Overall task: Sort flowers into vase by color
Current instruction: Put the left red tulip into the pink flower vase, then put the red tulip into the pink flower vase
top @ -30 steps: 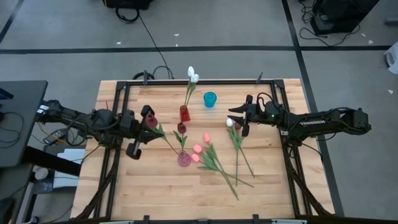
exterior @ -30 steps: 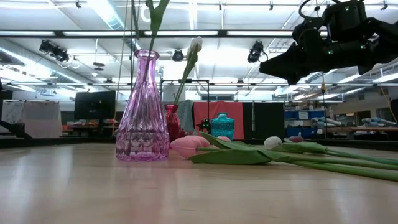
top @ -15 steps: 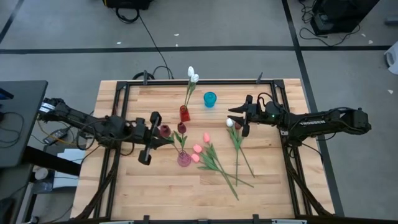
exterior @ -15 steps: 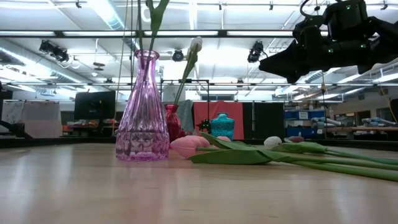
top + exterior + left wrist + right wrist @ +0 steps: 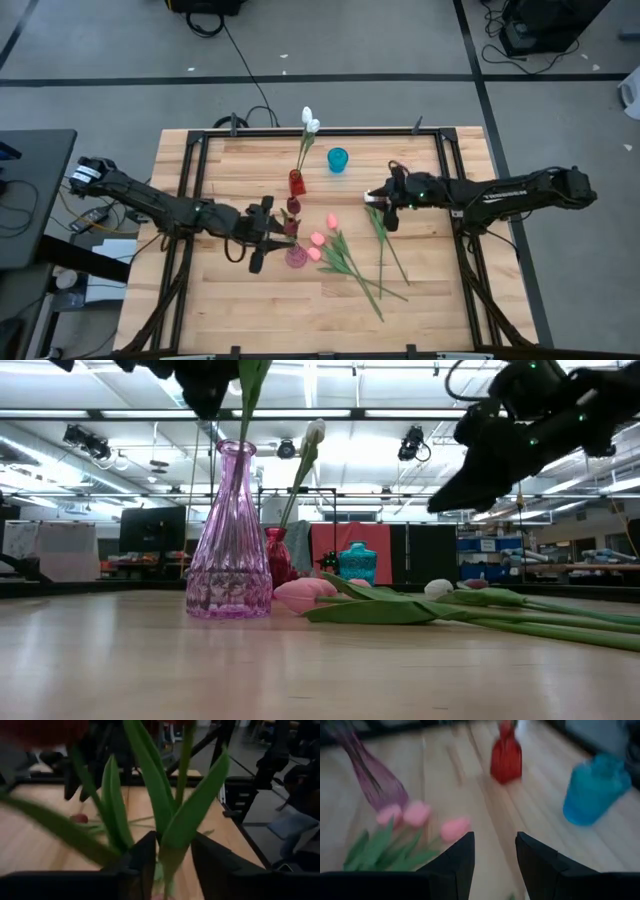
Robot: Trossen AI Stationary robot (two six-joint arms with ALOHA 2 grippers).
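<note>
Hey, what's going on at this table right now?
A two-armed robot is sorting tulips into vases. The left gripper is letting go of a dark maroon tulip in the pink vase. The right gripper is open above loose flowers on the table, near a white tulip. Three pink tulips lie on the table. White tulips already stand in the red vase.

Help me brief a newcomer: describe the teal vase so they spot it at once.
Look at the wooden table's far edge, near its middle. Right of the slim red vase with white tulips stands the teal vase: the only blue-green one, squat, with no flowers in it.
</note>
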